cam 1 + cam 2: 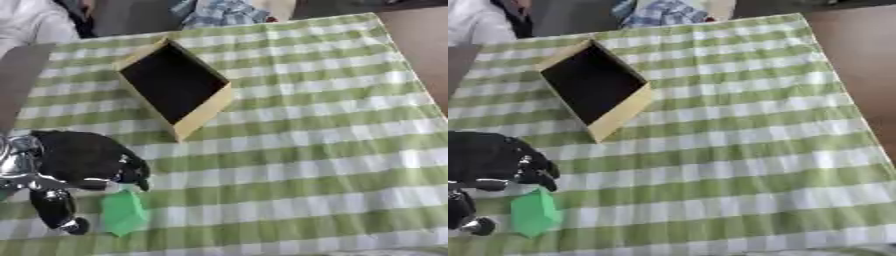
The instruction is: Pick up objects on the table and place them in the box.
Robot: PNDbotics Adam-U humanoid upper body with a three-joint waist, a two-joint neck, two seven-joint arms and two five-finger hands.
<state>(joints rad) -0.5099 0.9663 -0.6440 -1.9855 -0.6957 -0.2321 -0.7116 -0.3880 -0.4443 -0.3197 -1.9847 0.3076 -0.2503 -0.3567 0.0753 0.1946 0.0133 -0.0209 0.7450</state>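
Green block (pixel 123 212) sits near the table's near-left corner, on the green-and-white checked cloth (pixel 306 165). It looks like a small soft-edged green piece; can't tell what it's made of.

Left hand (pixel 83 160) is right over it, palm down, fingers curled toward the block's top edge, thumb (pixel 57 210) down on its left side. Fingertips look to be touching or just above the block; can't confirm contact. Not closed around it yet, so I'd call it a hand part-closed and holding nothing. Right hand isn't visible in either view.

Box (pixel 179 87) is open, dark inside, tan walls, lying askew toward the far-left part of the table, well apart from the block. Nothing in it that I can see.

Risks, as I judge them:
- Block is close to the near edge. If the fingers close off-centre, it could squirt out toward that edge and drop off.
- Cloth may bunch under the fingertips and drag the block along.
- Thumb and fingers aren't clearly opposed across the block, so the pinch could tip it instead of lifting.
- Box wall facing the hand is raised; a low carry could clip it and shove the box.
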